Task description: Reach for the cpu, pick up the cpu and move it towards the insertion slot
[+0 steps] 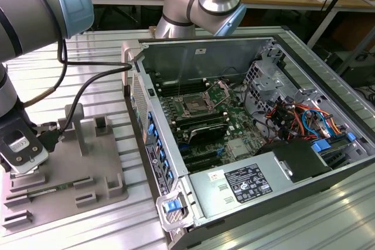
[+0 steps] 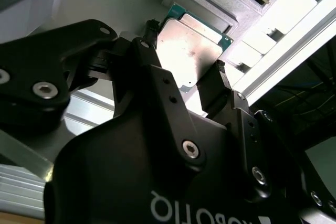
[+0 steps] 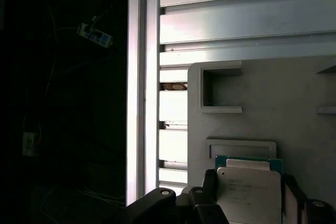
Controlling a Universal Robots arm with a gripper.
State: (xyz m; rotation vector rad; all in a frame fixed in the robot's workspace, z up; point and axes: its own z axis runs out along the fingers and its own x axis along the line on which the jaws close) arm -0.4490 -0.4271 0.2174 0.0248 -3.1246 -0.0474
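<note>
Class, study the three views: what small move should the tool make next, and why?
Probably a short straight lift. In the second wrist view the tool seems shut on the cpu, low over the grey plate, whose raised blocks stand close by. Clearing them first looks wise, since the insertion slot sits toward the exterior view's right.

Open PC case [image 1: 199, 57] on ribbed alu tabletop [image 1: 310, 221]; grey plastic plate [image 1: 102, 162] w/ raised blocks just beside, exterior view's left; coloured cables [image 1: 302, 122] inside.
</note>
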